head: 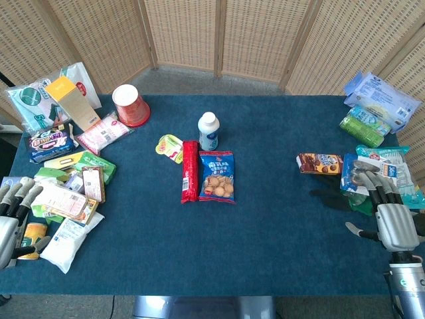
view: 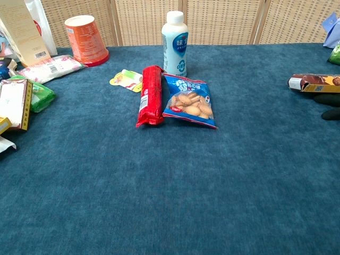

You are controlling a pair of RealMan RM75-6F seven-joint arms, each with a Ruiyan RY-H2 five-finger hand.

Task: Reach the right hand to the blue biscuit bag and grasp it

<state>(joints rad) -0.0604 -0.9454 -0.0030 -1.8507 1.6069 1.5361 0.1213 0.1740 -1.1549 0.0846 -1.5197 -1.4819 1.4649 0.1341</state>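
Note:
The blue biscuit bag (head: pixel 217 175) (view: pixel 189 101) lies flat near the middle of the blue table, with biscuits pictured on its front. A red biscuit tube (head: pixel 190 171) (view: pixel 151 95) lies against its left side. My right hand (head: pixel 388 212) hovers at the table's right edge, far right of the bag, fingers spread and holding nothing. My left hand (head: pixel 13 216) is at the left edge, fingers apart, empty. Neither hand shows in the chest view.
A white bottle (head: pixel 208 131) (view: pixel 176 44) stands just behind the bag. A brown snack pack (head: pixel 320 163) (view: pixel 314 83) and several packets (head: pixel 382 169) lie near my right hand. A red cup (head: pixel 130 104) and many packets crowd the left side (head: pixel 66 193).

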